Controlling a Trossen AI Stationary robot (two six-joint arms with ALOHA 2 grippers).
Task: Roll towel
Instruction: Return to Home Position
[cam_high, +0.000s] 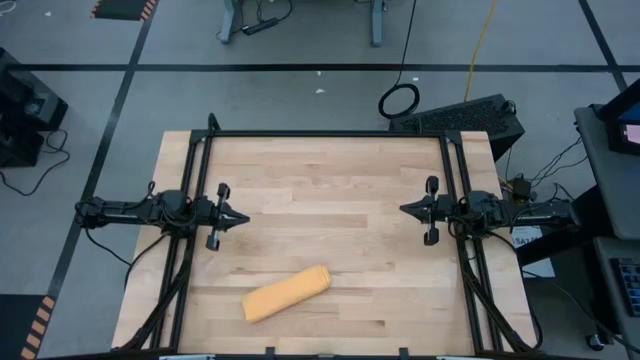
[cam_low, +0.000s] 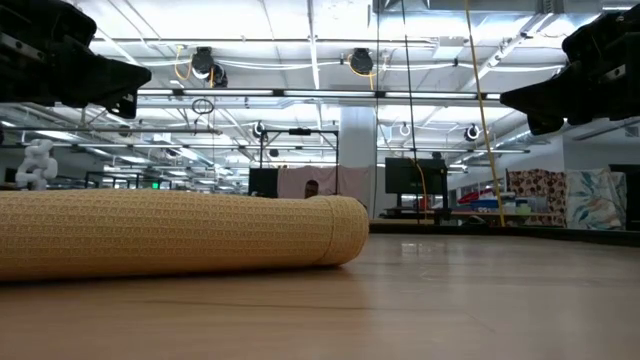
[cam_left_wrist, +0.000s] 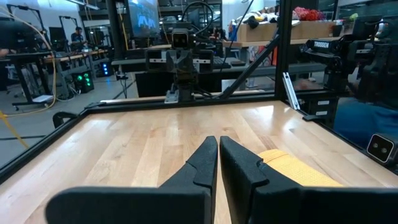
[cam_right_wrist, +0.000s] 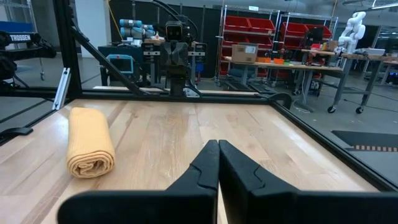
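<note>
Okay, quick rundown of my setup, one camera at a time.

High view: the towel (cam_high: 287, 293) is rolled into a short log on the table (cam_high: 330, 180), down toward 6 o'clock and a bit left of centre. Its long axis runs roughly from 8 o'clock to 2 o'clock, only slightly tilted off the 9-to-3 line. My left gripper (cam_high: 245, 216) sits at the 9 o'clock side and my right gripper (cam_high: 402, 209) at the 3 o'clock side. Their tips point at each other across the boards, and both are well apart from the towel.

Low view: the roll lies flat on the wood and fills the left half of the picture. Its long side faces the camera and one rounded end sits near the middle. My two arms are just dark shapes up at 10 and 2 o'clock, clear above the table.

Left wrist view: my left fingers (cam_left_wrist: 205, 163) are pressed together with nothing between them, just a thin slit. One end of the towel (cam_left_wrist: 292, 168) peeks out just past them.

Right wrist view: same deal, with the right fingers (cam_right_wrist: 206, 163) closed on nothing. The towel (cam_right_wrist: 90, 146) lies off to the side with its spiral end facing this camera.
</note>
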